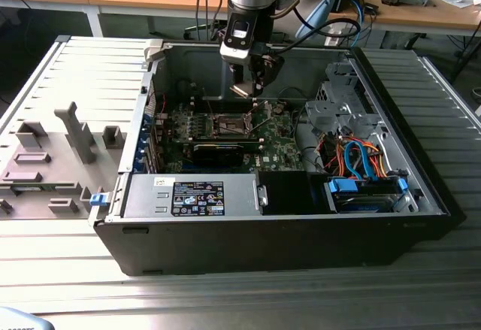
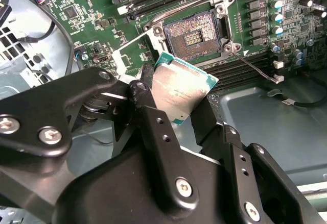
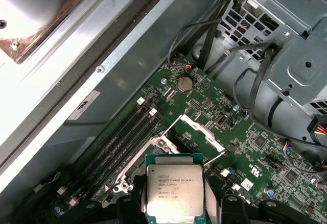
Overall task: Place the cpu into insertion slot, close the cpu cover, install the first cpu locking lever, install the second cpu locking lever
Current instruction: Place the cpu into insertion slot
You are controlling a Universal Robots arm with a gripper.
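My gripper (image 1: 252, 83) hangs inside the open computer case, above the green motherboard (image 1: 282, 138), and is shut on the cpu (image 1: 242, 89). In both wrist views the cpu (image 2: 181, 91) (image 3: 174, 196) is a silvery square with a green edge, clamped between two black fingers (image 2: 148, 106). It is held tilted, above and to one side of the insertion slot (image 2: 191, 32), whose dark contact field is bare. The cpu cover (image 2: 127, 55) stands swung up beside the slot. A thin locking lever (image 2: 254, 70) sticks out loose from a socket corner.
Long black memory slots (image 3: 120, 142) run beside the socket. A grey drive cage (image 1: 338, 108) and coloured cables (image 1: 361, 161) fill the case at the exterior view's right. The power supply (image 1: 195, 195) lies along the front. A grey panel (image 1: 68, 142) lies outside the case at the exterior view's left.
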